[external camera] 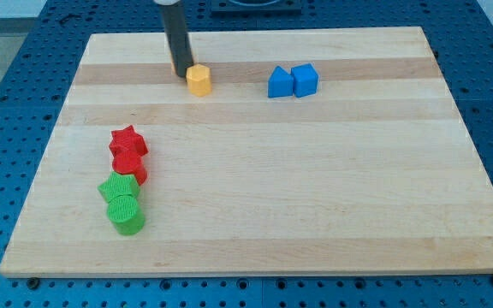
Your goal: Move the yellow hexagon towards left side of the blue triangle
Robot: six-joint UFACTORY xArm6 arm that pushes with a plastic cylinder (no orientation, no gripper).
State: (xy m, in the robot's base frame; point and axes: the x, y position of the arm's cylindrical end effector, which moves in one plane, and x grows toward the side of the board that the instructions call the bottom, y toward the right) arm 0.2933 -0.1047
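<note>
The yellow hexagon [198, 79] sits near the view's top, left of centre, on the wooden board. The blue triangle [280, 82] lies to its right, with a gap of bare board between them, and touches a blue cube [305, 79] on its right side. My tip [181, 74] is the lower end of the dark rod coming down from the view's top. It stands right against the yellow hexagon's left side.
A red star [128, 140] and a red block [131, 166] lie at the view's left. Just below them are a green block [118, 188] and a green cylinder [126, 215]. The board's top edge [264, 32] is close behind the rod.
</note>
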